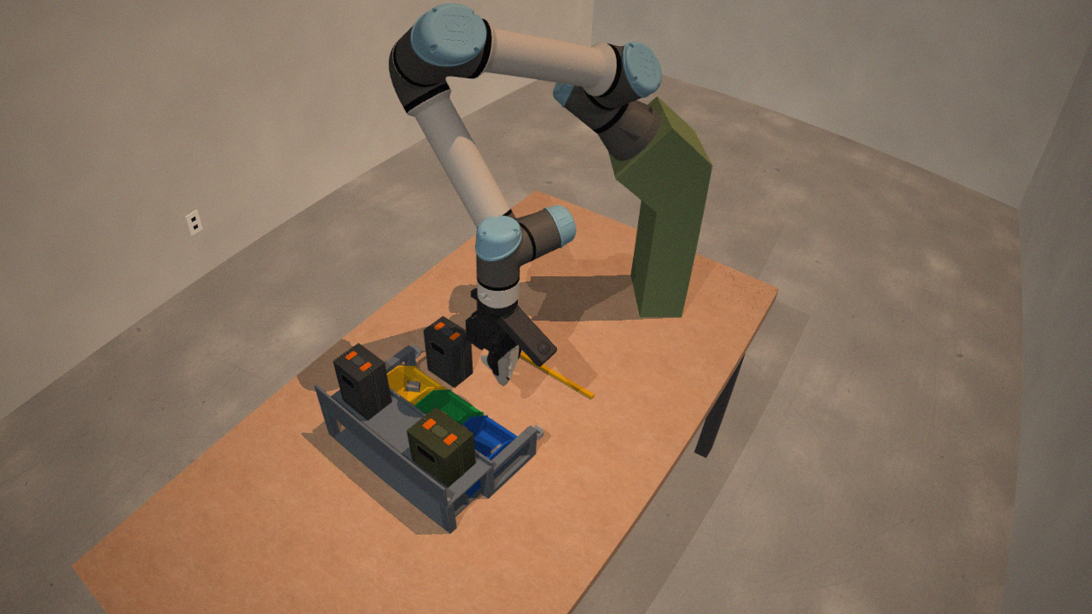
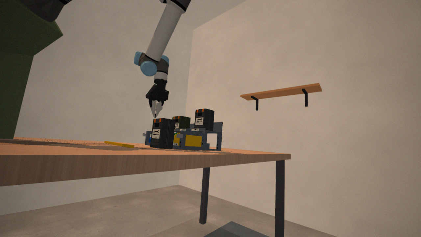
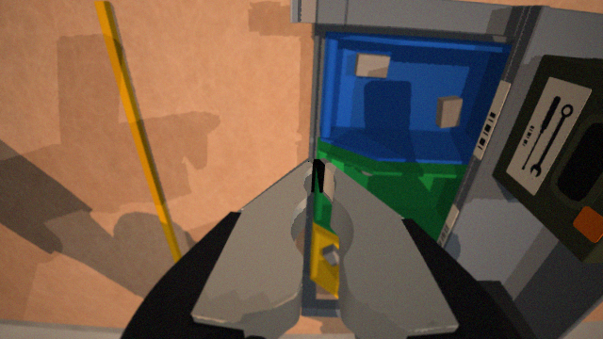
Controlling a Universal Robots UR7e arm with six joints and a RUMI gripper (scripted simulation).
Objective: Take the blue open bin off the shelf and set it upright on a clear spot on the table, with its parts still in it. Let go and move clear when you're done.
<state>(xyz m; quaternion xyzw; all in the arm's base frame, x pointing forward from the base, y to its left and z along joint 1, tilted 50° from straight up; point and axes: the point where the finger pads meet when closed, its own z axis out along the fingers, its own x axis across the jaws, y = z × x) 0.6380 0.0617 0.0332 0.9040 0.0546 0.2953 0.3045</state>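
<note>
The blue open bin (image 1: 488, 435) (image 3: 419, 89) sits in the lower front level of the grey shelf (image 1: 381, 450) (image 3: 405, 16), at its end beside the green bin. Two small light blocks lie in it in the wrist view. My gripper (image 1: 507, 381) (image 2: 155, 116) (image 3: 316, 161) is shut with nothing between its fingertips. It hangs above the table in front of the shelf, and in the wrist view its tips overlap the front edge of the green bin. The table (image 1: 611, 458) (image 2: 229, 160) carries the shelf.
The green bin (image 1: 450, 406) (image 3: 405, 188) and yellow bin (image 1: 408, 379) (image 3: 320, 268) share the level. A dark case (image 1: 363, 385) and an olive case (image 1: 441, 450) stand on the upper deck. Another dark case (image 1: 448, 352) (image 2: 161, 134) stands before the yellow bin. A yellow strip (image 1: 568, 381) (image 3: 137, 122) lies on the table.
</note>
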